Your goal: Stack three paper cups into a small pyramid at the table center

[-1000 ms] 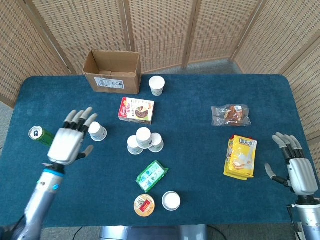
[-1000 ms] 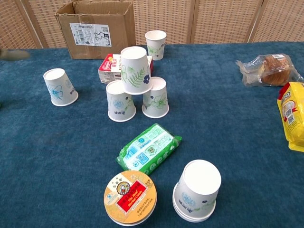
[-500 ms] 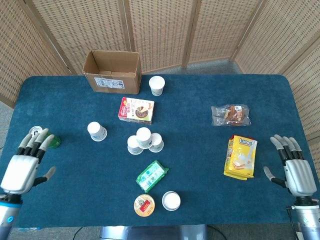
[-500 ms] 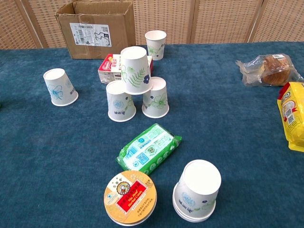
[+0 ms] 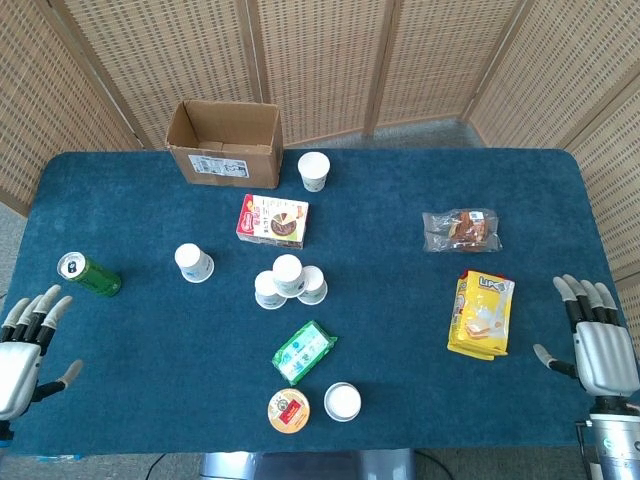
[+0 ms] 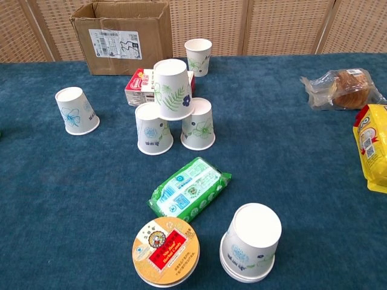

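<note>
Three upturned paper cups form a small pyramid (image 5: 289, 280) at the table centre: two side by side with a third (image 6: 172, 89) resting on top of them. A lone upturned cup (image 5: 193, 263) (image 6: 76, 110) stands to their left. An upright cup (image 5: 314, 171) stands near the box. A short stack of cups (image 5: 342, 402) (image 6: 253, 241) sits at the front. My left hand (image 5: 20, 350) hovers at the table's front left edge, fingers spread, holding nothing. My right hand (image 5: 598, 345) is at the front right edge, likewise open and empty.
A cardboard box (image 5: 223, 143) stands at the back left. A red snack box (image 5: 273, 220), green packet (image 5: 303, 351), round tin (image 5: 288, 410), green can (image 5: 87, 274), yellow bag (image 5: 481, 312) and clear bread bag (image 5: 461, 229) lie around the blue table (image 5: 400, 340).
My left hand has drawn back from beside the lone cup to the table's front left edge, uncovering the green can. My right hand has slipped slightly back and down.
</note>
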### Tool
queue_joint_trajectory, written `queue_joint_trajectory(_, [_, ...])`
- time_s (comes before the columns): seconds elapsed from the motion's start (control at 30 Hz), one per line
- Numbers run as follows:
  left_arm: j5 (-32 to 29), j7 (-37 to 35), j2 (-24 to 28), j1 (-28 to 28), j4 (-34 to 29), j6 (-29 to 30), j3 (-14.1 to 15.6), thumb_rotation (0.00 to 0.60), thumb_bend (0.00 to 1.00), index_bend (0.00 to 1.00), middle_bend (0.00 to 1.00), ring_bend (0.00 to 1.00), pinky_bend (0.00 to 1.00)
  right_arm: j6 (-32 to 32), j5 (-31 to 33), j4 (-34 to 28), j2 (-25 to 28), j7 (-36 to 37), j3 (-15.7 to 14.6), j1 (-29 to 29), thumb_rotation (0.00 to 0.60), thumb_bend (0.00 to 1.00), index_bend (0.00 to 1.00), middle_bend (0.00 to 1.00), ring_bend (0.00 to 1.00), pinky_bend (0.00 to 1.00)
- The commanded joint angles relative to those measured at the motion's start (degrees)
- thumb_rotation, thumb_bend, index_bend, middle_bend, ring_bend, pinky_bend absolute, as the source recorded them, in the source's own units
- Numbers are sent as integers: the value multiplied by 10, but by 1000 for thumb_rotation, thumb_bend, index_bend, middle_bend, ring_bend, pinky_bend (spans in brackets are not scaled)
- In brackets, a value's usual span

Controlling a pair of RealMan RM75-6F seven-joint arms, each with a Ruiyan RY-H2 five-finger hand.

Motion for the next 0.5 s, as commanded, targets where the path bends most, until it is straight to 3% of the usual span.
queue_joint_trajectory(0.03, [1,-7,4,4,4,-1,-7,600,324,0,0,0,0,-1,11,-11,-2,-12,5,-2,600,266,0,0,0,0])
queue_joint_trajectory(0.5, [5,-34,20,18,-6,-20,-31,600,324,0,0,0,0,-2,-11,-10,-11,-7,0,-1,600,287,0,0,0,0])
